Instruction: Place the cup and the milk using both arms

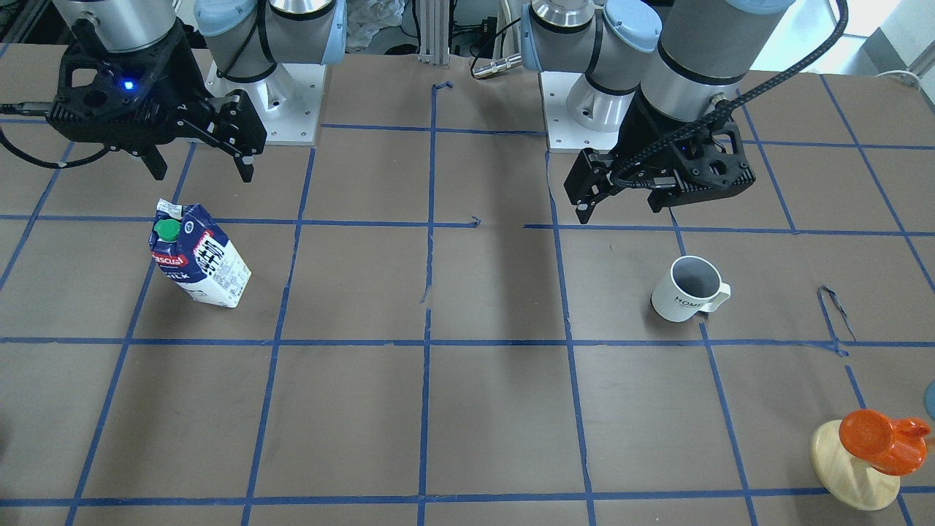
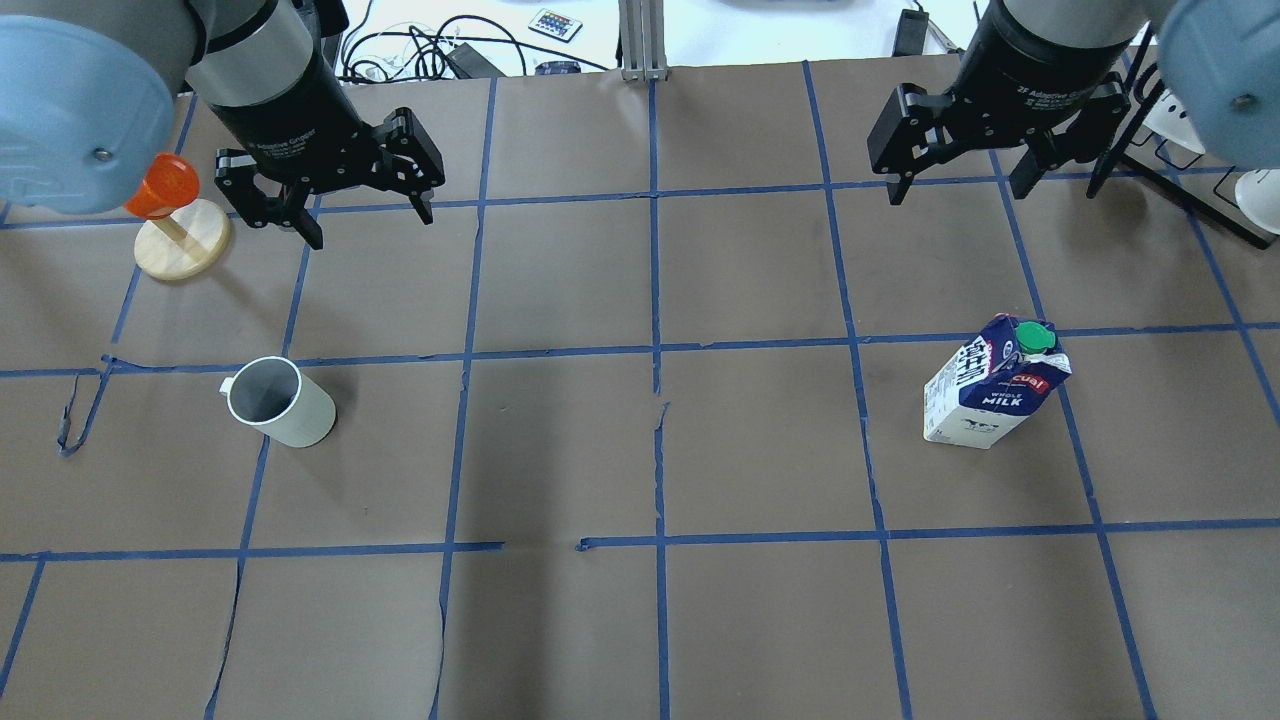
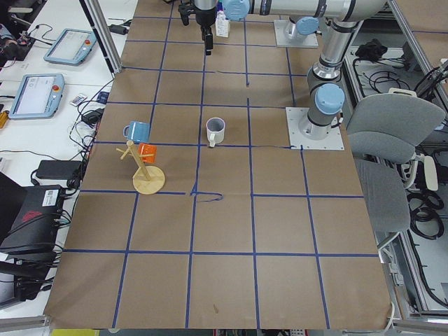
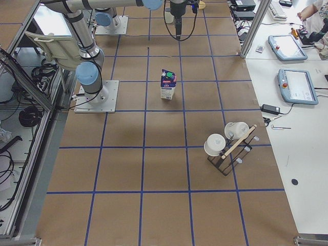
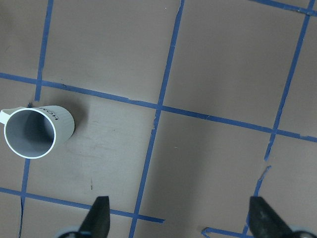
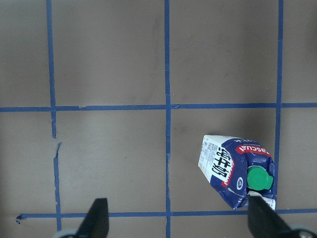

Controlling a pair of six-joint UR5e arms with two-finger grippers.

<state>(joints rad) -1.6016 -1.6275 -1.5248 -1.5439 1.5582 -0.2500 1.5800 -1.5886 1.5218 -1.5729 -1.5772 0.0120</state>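
The cup (image 2: 278,402) stands upright on the left half of the table (image 2: 750,450), mouth up, with its handle turned toward the left edge. The milk carton (image 2: 995,385) stands upright on the right half, well apart from the cup, with its green cap on top (the table's brown paper cover is ruled into squares by blue tape (image 2: 655,300)).

The left gripper (image 2: 372,230) hangs in the air above the table, clear of the cup. Its two fingers are spread wide with nothing between them. From its wrist camera the cup sits off to one side, not under the fingers.

The right gripper (image 2: 957,192) likewise hangs above the table, clear of the carton, fingers wide apart and empty. From its wrist camera the carton shows toward one finger's side, not midway between the two.

At the far left of the table a wooden stand (image 2: 182,248) carries an orange cup (image 2: 160,185).
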